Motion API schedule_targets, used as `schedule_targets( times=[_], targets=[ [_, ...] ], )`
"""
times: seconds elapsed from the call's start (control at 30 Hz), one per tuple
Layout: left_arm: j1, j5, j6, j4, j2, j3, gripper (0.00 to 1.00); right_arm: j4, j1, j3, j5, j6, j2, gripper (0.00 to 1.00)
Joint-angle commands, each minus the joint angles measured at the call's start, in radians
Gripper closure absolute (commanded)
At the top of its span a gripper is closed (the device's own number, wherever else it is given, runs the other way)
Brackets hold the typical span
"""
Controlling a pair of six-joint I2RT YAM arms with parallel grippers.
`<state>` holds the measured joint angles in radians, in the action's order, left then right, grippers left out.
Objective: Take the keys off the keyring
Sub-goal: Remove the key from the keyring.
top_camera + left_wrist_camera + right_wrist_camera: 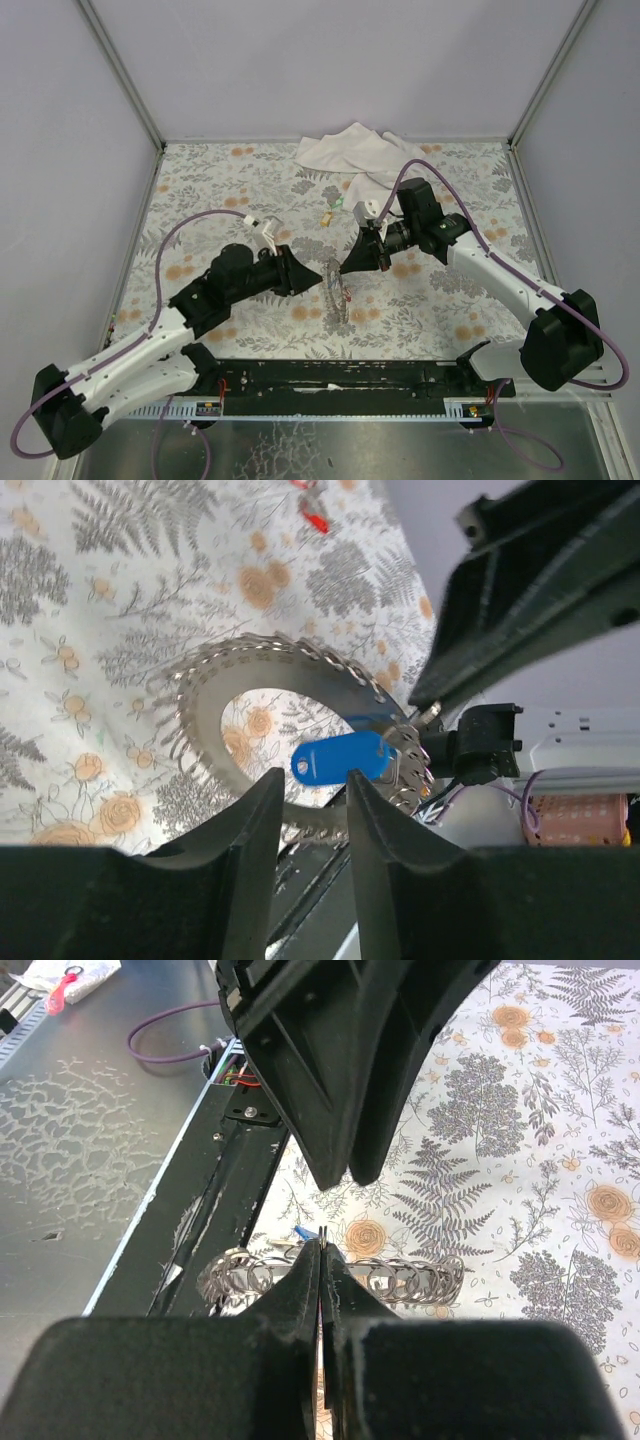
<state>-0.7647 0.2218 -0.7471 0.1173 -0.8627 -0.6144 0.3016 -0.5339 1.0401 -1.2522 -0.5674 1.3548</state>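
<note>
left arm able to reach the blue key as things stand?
Probably yes. The blue key lies just ahead of the open left gripper, with nothing between. The right gripper sits shut close beside it at the chain, so room looks tight.

The left gripper (313, 780) has its two fingers (255, 830) apart, with a blue key (342, 757) just beyond the gap. The key sits on the keyring (215, 670), a silvery chain looped over the floral tablecloth (100, 580). The right gripper (425, 695) meets the chain's right side with its narrow tip. A red key (314, 518) lies farther away.
</note>
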Motion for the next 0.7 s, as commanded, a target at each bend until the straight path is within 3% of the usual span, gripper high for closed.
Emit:
schedule_targets(
  times=[0.0,0.3,0.47,0.67],
  targets=[
    [0.002,0.014,0.142,-0.272,0.119,0.111,0.66,-0.032,0.003,0.031,-0.067,0.001,-0.025,1.0],
    [-0.078,0.062,0.451,-0.661,0.159,0.258,0.6,-0.032,0.003,0.029,-0.078,0.001,-0.017,1.0],
    [-0.112,0.052,0.596,-0.753,0.056,0.234,0.61,-0.023,0.002,0.031,-0.083,-0.009,-0.016,1.0],
    [-0.112,0.051,0.61,-0.761,0.027,0.23,0.66,-0.017,0.003,0.031,-0.09,-0.015,-0.014,1.0]
  ],
)
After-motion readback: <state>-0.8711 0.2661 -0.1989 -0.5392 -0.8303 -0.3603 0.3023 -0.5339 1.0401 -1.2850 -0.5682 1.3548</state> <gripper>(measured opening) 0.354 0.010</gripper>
